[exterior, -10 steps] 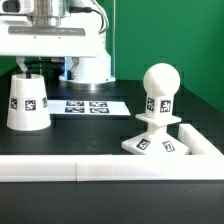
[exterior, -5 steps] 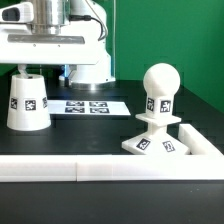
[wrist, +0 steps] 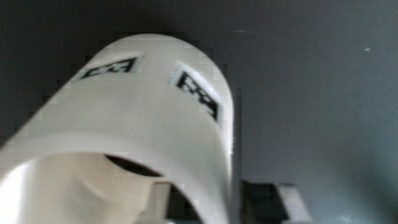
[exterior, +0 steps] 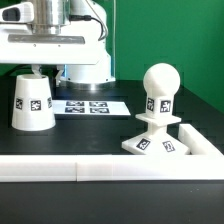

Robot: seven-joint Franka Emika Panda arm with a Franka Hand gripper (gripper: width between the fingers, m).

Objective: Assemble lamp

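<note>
The white tapered shade [exterior: 32,100] stands at the exterior view's left, tags on its side. My gripper [exterior: 38,68] comes down onto its top rim and is shut on the shade's wall. In the wrist view the shade [wrist: 151,110] fills the picture and its wall runs between my gripper's [wrist: 222,202] two dark fingers [wrist: 270,200]. The round bulb [exterior: 160,85] stands upright on the flat square base [exterior: 170,146] at the exterior view's right, well apart from the shade.
The marker board [exterior: 90,105] lies flat on the black table between the shade and the base. A long white border bar [exterior: 100,168] runs along the front. The arm's white pedestal [exterior: 88,62] stands behind the marker board.
The shade has shifted a little toward the exterior view's right with my gripper on its rim. The bulb and base have not moved.
</note>
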